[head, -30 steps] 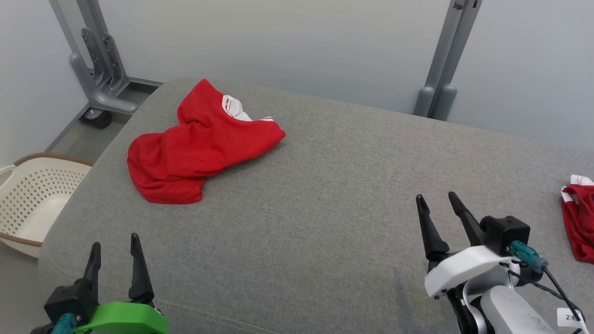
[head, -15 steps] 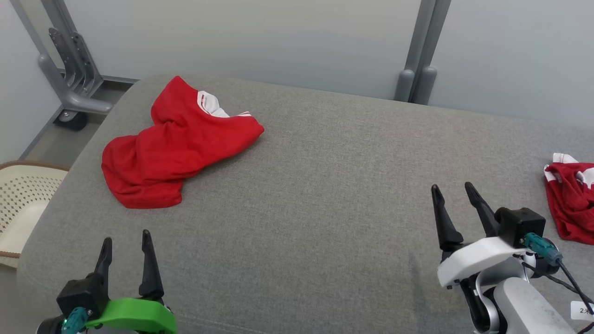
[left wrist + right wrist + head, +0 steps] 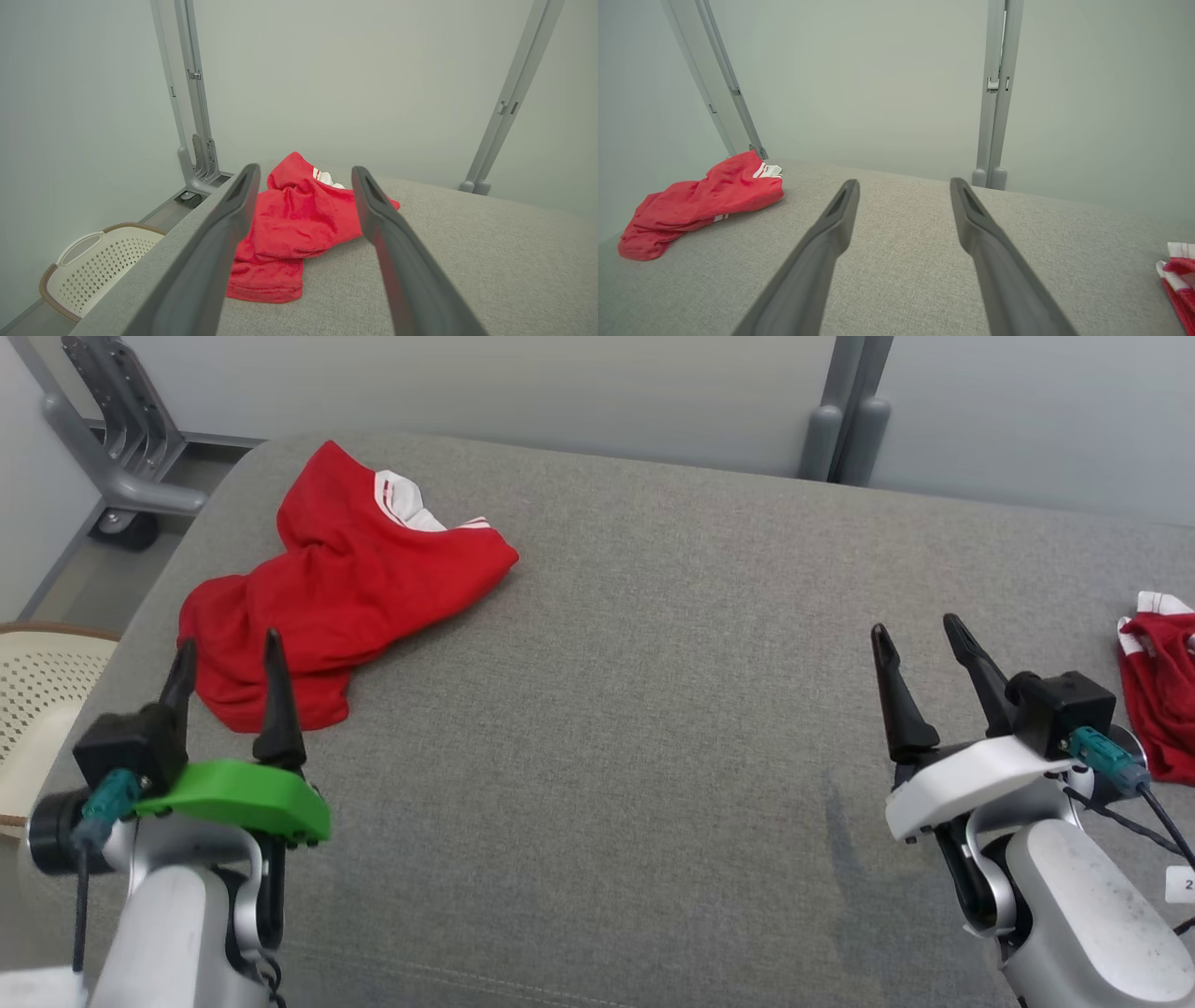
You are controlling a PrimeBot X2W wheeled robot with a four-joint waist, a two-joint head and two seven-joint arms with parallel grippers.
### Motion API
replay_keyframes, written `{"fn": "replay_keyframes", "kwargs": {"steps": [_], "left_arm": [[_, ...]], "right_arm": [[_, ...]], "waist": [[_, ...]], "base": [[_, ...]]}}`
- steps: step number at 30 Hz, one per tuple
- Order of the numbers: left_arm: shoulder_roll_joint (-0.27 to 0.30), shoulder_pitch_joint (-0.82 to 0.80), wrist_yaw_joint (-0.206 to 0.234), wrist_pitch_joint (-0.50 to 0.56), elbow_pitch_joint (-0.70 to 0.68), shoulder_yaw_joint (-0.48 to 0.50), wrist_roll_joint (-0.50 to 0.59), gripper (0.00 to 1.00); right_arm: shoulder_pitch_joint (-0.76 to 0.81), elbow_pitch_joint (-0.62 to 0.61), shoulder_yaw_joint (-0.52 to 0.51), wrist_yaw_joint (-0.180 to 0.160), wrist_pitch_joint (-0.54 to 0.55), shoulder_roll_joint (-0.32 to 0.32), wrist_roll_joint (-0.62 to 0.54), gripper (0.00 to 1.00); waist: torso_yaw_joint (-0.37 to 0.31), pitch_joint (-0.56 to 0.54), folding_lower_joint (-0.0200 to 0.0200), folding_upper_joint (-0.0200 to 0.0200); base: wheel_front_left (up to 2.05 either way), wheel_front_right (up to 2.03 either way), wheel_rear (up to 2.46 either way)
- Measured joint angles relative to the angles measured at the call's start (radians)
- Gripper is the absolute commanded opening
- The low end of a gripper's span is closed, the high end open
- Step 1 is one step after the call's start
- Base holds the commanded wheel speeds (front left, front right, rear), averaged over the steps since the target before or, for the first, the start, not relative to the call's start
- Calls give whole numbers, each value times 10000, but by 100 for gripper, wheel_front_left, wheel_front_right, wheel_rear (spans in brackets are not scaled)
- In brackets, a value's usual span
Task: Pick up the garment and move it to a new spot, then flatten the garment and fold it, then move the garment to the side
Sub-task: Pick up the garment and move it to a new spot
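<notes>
Grey fabric-covered worktop (image 3: 653, 728). Cream perforated basket (image 3: 42, 695) on the floor beyond its left edge. Grey metal frame (image 3: 98, 439) with castor (image 3: 119, 527) at far left. Grey post (image 3: 845, 425) far, right of centre. Second red-and-white cloth (image 3: 1158, 709) at right edge.

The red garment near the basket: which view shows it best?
The head view: the red garment lies almost whole, from above. In the left wrist view, the left hand's fingers cover its sides; the right wrist view shows it small, side-on.
</notes>
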Motion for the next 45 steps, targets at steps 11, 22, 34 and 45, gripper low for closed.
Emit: {"fn": "replay_keyframes", "kwargs": {"steps": [11, 22, 34, 45], "left_arm": [[566, -3116, 2, 1873, 1198, 725, -234, 100], [616, -5108, 17, 3743, 2901, 1269, -742, 100], [481, -6427, 31, 4142, 4280, 1289, -688, 100], [894, -6730, 59, 4245, 5129, 1824, -662, 100]], "right_arm": [[-1362, -650, 316, 105, 665, -334, -512, 100], [-2396, -1164, 382, 194, 1256, -644, -857, 100], [-2560, -1315, -17, 180, 1532, -1168, -1039, 100], [-2815, -1611, 71, 186, 1708, -1181, -1110, 100]], "waist": [[-340, 1198, 0, 0], [-1037, 2486, 0, 0], [-1609, 3659, 0, 0], [-1624, 4157, 1, 0]], "base": [[0, 0, 0], [0, 0, 0], [0, 0, 0], [0, 0, 0]]}}
